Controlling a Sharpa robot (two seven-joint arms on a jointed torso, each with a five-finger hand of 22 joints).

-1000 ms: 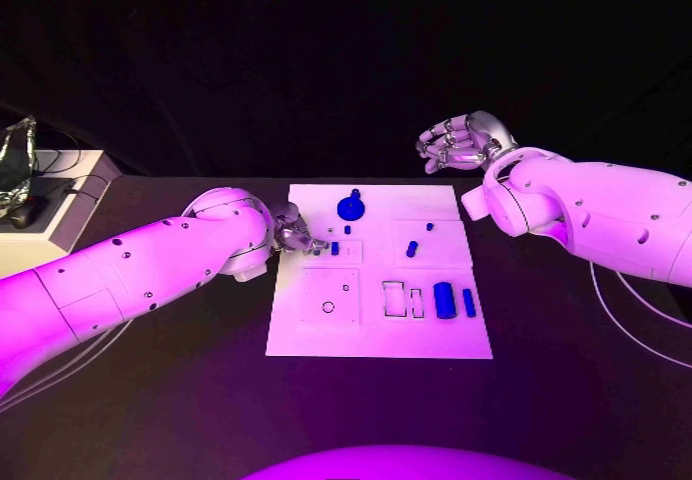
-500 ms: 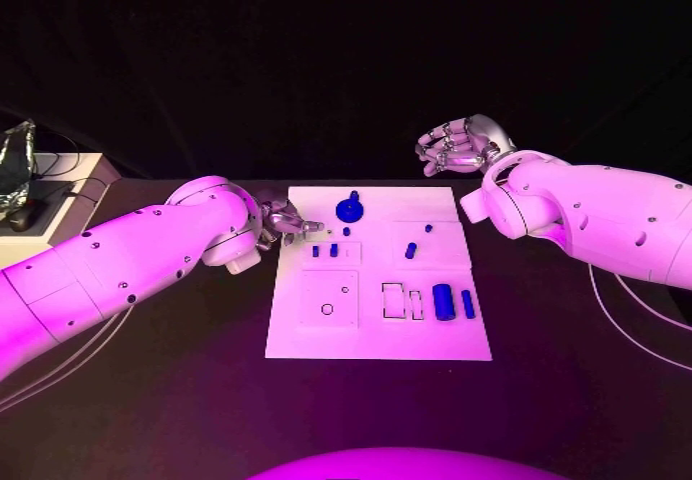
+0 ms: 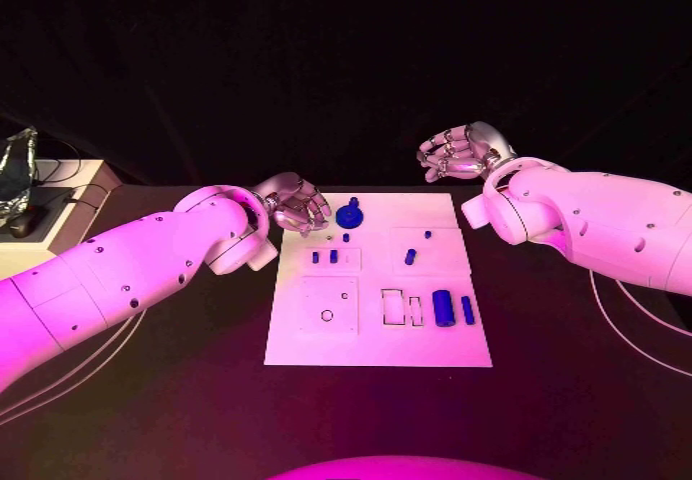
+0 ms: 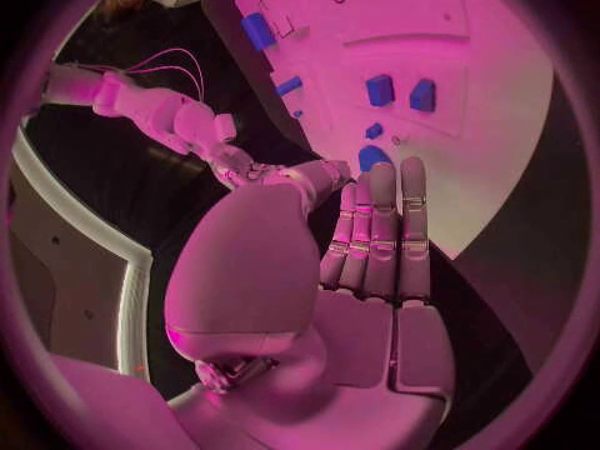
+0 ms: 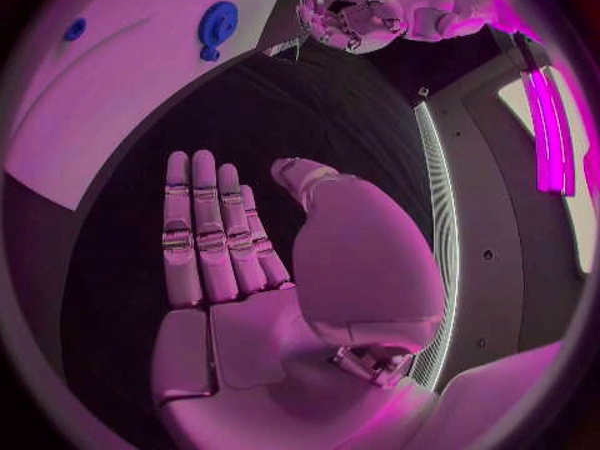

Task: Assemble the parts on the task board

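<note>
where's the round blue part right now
In the head view the round blue part sits at the far edge of the task board, just right of the left hand.

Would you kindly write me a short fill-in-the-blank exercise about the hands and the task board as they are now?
1. The left hand holds ____.
2. The round blue part sits near the task board's ____ edge.
3. The right hand hangs over the black ____, off the board.

Missing words: nothing; far; table
</note>
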